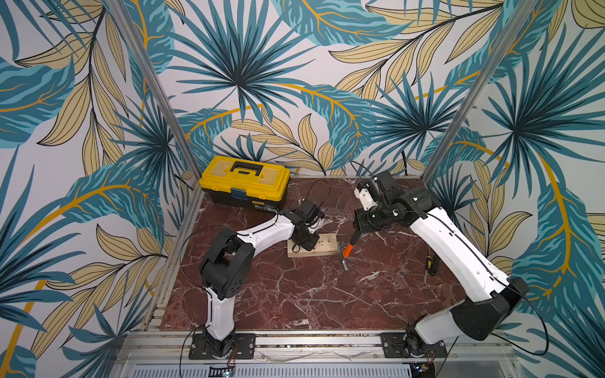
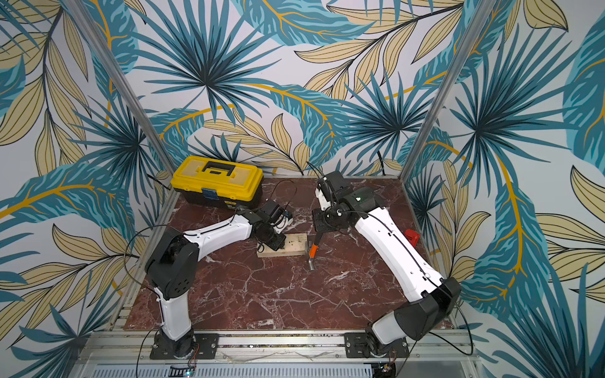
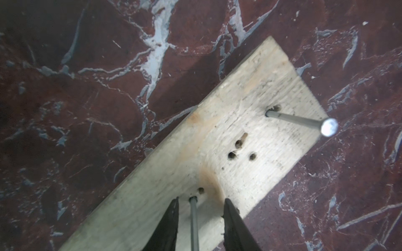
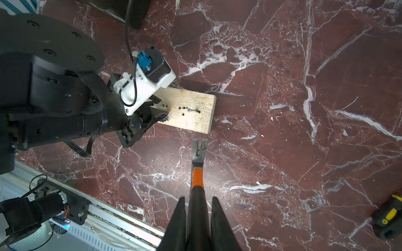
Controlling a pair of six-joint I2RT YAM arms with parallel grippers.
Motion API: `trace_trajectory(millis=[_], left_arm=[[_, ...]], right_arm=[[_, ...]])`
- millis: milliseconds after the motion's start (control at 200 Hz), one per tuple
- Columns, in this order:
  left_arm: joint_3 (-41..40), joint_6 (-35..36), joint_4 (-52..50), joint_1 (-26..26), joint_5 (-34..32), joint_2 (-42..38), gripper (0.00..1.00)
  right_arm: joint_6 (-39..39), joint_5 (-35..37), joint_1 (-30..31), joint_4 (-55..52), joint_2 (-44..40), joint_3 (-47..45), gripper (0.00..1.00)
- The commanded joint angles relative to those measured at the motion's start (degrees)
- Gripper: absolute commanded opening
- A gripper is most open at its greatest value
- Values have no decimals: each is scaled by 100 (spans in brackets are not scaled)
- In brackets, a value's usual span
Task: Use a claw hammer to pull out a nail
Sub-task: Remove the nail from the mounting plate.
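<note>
While leaf-print walls [image 1: 262,81] box in a red marble table [image 1: 294,294], a board [image 1: 324,243] lies mid-table. Screwdriver [image 1: 431,265] lies by the right edge. Toolbox [image 1: 244,183] sits back left, lid shut, contents hidden. Left gripper [image 3: 201,201] is over the board, fingers apart either side of a nail [image 3: 193,217], not touching it. Right gripper [image 4: 199,198] is clamped on the hammer [image 4: 196,171], claw just beside the board's end.

The left arm [image 1: 262,230] reached forward, wrist bent down, with the left gripper [image 3: 201,200] standing partly open. The right arm [image 1: 451,242] stretched inward, the right gripper [image 4: 198,197] clamped on the claw hammer [image 4: 197,178].
</note>
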Motion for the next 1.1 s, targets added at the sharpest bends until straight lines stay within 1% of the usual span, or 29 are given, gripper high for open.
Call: trace_trajectory(millis=[0, 461, 591, 781, 1096], left_arm=[[-106, -66, -25, -16, -218, 16, 35], [-545, -60, 263, -7, -304, -445, 40], [-715, -93, 422, 27, -314, -438, 40], [-978, -180, 648, 37, -163, -391, 36], [-1275, -195, 703, 33, -298, -479, 33]], right_arm=[[28, -193, 28, 278, 21, 206, 0], [34, -211, 29, 368, 154, 203, 0], [29, -194, 36, 384, 193, 229, 0], [-36, -229, 41, 265, 410, 447, 0], [-119, -330, 52, 133, 762, 736, 0]])
